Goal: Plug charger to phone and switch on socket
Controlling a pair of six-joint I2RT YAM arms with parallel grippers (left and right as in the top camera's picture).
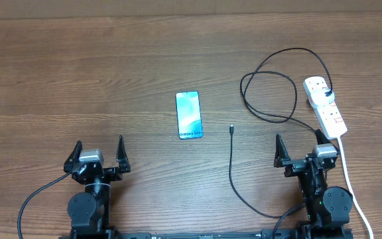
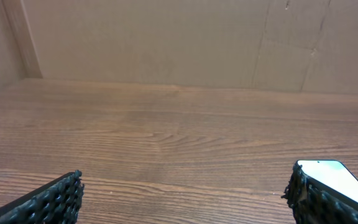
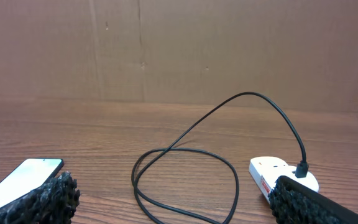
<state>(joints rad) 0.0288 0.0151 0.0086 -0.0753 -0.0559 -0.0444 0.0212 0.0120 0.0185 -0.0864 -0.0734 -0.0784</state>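
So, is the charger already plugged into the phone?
No, in the overhead view the charger's connector tip lies clearly apart from the phone.

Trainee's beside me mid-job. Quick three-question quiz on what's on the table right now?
1. The charger's free tip lies: A in the phone; B on the table, right of the phone.
2. True or false: the socket sits beside the right gripper, far from the left gripper.
3. Fill in: both grippers' jaws stand ____.
Key: 1 B; 2 true; 3 open.
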